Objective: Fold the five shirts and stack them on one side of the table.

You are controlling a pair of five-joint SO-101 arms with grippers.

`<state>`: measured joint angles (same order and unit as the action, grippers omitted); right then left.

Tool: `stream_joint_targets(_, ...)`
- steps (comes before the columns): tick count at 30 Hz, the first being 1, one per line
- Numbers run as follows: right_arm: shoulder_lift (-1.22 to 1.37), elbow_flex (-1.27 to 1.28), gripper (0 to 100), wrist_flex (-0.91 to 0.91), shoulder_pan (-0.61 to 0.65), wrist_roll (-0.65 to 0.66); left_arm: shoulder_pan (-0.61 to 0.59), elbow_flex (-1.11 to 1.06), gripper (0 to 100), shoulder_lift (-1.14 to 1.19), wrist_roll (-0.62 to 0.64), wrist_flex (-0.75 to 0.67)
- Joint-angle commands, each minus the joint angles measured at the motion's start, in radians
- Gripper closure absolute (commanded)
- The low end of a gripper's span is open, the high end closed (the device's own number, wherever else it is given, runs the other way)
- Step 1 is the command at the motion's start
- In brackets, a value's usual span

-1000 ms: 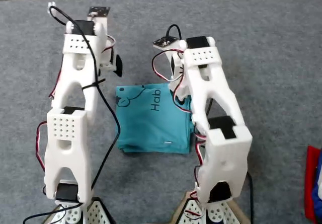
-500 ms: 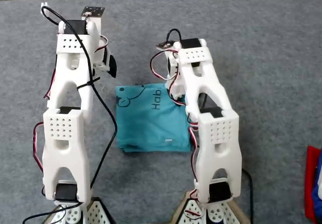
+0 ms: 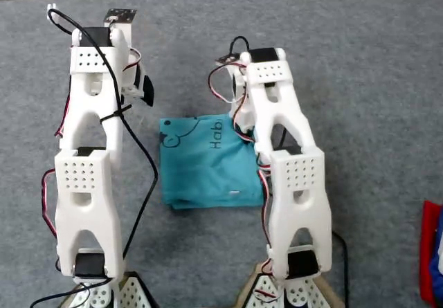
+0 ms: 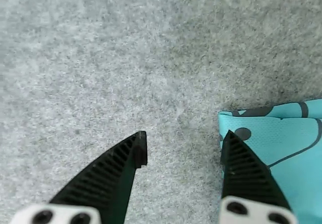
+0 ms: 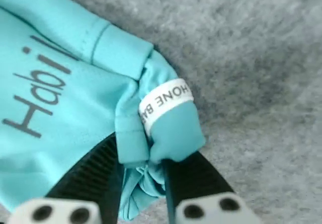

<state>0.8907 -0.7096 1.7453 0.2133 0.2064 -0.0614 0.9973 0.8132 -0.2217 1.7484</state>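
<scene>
Right gripper (image 5: 140,156): your jaws are closed to a narrow gap, pinching a bunched fold of the teal folded fabric shirt (image 5: 60,103) right by its white label (image 5: 166,103). Left gripper (image 4: 184,143): jaws wide apart, holding nothing, over the grey felt table (image 4: 126,43); the shirt's corner lies just beside one jaw. Since one second ago your left gripper has shifted away from the shirt, and the shirt has kept its place.

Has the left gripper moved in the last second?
Yes. The left gripper has drawn leftward in the high view, away from the shirt.
</scene>
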Motion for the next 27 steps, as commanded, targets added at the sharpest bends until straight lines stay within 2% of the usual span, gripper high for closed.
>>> stream_joint_targets(1,-0.007,-0.131,99.4,0.009,-0.025,0.020,-0.015,0.041,75,-0.021,-0.009,0.011)
stream_joint_targets(7,-0.005,-0.222,99.4,-0.012,-0.036,0.226,-0.015,0.041,75,-0.021,-0.009,0.011)
stream_joint_targets(15,-0.005,-0.222,99.4,-0.212,-0.038,0.506,-0.026,0.041,75,-0.021,-0.011,0.011)
stream_joint_targets(24,-0.004,-0.220,98.8,-0.465,-0.015,0.592,-0.046,0.041,75,-0.021,-0.011,0.011)
stream_joint_targets(27,-0.004,-0.220,90.1,-0.488,0.010,0.592,-0.041,0.041,75,-0.021,-0.011,0.011)
